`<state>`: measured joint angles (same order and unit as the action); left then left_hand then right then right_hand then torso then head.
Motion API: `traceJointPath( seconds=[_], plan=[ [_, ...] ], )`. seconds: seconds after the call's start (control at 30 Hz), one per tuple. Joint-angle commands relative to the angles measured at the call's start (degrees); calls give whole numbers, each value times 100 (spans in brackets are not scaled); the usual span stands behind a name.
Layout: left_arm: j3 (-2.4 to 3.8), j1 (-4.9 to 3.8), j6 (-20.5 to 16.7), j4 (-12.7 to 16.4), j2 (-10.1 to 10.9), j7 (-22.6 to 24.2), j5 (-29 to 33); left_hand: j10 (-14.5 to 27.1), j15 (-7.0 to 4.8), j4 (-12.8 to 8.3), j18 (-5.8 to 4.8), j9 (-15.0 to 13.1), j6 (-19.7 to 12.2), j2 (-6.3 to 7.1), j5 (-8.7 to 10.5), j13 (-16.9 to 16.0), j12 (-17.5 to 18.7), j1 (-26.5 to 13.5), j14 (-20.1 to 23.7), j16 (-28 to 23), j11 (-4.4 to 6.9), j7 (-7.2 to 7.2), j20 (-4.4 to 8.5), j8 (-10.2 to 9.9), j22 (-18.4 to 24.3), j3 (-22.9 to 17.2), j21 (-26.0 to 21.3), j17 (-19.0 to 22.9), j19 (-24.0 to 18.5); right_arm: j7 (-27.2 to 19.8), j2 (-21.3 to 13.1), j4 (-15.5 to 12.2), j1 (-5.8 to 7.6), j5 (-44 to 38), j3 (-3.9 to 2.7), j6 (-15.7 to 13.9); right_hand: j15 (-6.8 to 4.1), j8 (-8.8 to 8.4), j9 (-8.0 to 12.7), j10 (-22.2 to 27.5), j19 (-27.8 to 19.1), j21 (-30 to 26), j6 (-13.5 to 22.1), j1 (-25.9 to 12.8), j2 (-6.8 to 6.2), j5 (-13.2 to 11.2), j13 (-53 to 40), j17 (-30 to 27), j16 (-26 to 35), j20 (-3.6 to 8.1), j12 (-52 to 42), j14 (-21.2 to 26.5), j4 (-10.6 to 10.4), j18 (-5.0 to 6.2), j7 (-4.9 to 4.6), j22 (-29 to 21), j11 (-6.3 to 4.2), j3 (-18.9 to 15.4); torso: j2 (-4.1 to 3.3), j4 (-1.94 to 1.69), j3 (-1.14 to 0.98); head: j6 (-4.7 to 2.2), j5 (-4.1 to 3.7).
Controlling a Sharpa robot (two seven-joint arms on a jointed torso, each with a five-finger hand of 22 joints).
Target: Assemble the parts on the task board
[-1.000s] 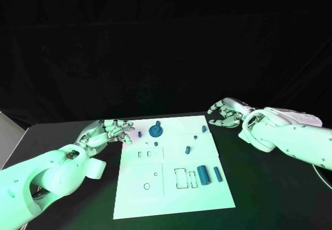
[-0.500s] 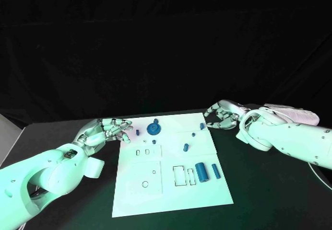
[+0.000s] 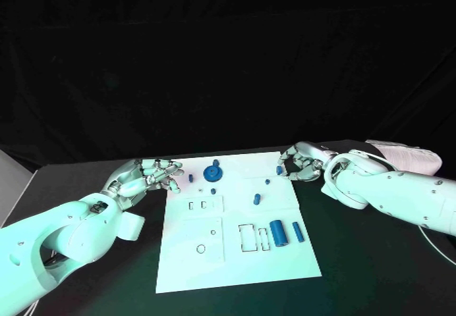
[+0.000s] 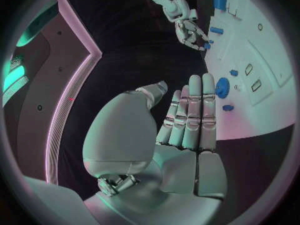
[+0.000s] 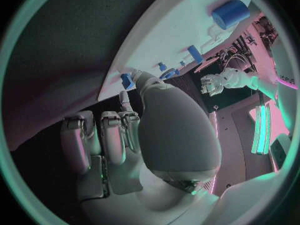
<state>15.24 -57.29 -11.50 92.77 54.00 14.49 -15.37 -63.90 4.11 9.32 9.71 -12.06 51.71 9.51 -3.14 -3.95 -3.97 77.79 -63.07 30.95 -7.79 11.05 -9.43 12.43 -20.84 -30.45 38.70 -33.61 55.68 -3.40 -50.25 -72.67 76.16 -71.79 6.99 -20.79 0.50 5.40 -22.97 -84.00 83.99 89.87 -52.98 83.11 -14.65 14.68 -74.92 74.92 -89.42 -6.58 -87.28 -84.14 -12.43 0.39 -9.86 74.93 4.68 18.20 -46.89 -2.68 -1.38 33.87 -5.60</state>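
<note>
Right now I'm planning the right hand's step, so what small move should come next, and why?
Probably ease the right hand onto the small blue part at the board's far right edge. Its fingers hover right beside that part, nothing seems held, and the left hand waits at the board's other side.

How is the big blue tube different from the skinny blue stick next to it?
The big tube is thick and stubby; the skinny stick is much thinner. The tube lies nearer the outlined slots on the white board, while the stick lies nearer the board's edge on the robot's right. Both are blue, lie flat on the board, point the same way, and neither hand touches them.
</note>
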Motion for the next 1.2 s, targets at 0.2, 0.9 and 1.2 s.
traceJointPath(
  seconds=[0.2, 0.9, 1.2],
  plan=[
    [4, 1, 100, 14, 0, 42, -18, 13, -11, -33, 70, -8, -7, 2, -2, -8, 18, -54, 8, 32, -14, 33, 3, -29, -5, -15, 31, -6, -45, 194, 36, 29, -16, -156, 2, -9, 34, -10, 0, -336, 601, 13, 2, -37, 29, 90, -1230, 1357, -14, -25, -38, -550, -37, -39, -3, 1507, 44, -23, 5, -3, 7, 13, 16],
    [4, 0, 118, 18, 3, 17, -24, 15, -15, -39, 71, -12, -8, -2, -3, -8, 20, -56, -6, 50, -13, 32, 5, -30, -19, -19, 57, -21, -44, 255, 200, 146, -17, -149, 2, -3, -1, 56, -16, -406, 601, 13, -134, -18, 149, 125, -1300, 1383, -22, -6, -99, -556, -81, -39, 29, 1507, 22, 65, 6, 2, -1, 39, 22],
    [4, 0, 117, 17, 16, 11, -25, 15, -15, -39, 71, -12, -8, -2, -3, -8, 20, -56, -6, 50, -13, 32, 5, -30, -19, -19, 57, -21, -44, 248, 216, 164, -17, -148, 2, 33, -89, 161, -39, -439, 601, 13, -327, 49, 223, 46, -1334, 1393, -24, 68, -127, -559, -49, -39, 113, 1507, -47, 228, 8, 5, -6, 56, 23]
  ],
)
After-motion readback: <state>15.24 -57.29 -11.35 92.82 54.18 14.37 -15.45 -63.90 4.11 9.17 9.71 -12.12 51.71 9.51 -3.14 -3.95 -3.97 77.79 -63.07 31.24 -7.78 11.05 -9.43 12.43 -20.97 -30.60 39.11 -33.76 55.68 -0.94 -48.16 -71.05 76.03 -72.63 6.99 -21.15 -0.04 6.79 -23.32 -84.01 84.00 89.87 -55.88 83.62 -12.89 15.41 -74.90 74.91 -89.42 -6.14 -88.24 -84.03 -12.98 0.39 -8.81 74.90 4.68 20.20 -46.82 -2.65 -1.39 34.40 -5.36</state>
